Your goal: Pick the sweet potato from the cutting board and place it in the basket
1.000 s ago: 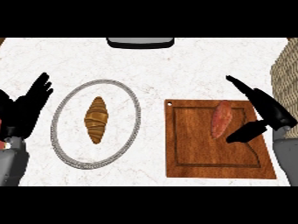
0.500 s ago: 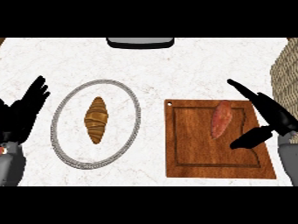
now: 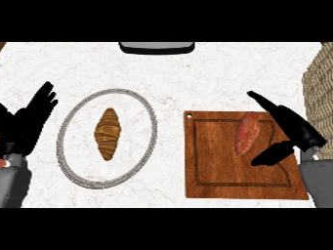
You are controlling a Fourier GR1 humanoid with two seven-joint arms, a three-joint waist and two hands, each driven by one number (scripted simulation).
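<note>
Little has changed: only the right hand (image 3: 293, 132) has eased slightly lower over the cutting board (image 3: 219, 171), fingers straight, thumb spread, just right of the sweet potato (image 3: 246, 133). At left, the left hand (image 3: 21, 122) is held open.

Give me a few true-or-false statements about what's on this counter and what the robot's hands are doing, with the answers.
1. The sweet potato lies on the cutting board. True.
2. The right hand has already lifted the sweet potato. False: the hand is open beside it, fingers and thumb apart, and the sweet potato lies flat on the board.
3. A croissant sits on the plate. True.
4. The left hand is holding the croissant. False: it is open at the view's left edge, apart from the plate.
5. The basket stands at the left of the counter. False: it is at the right edge, beyond the cutting board.
</note>
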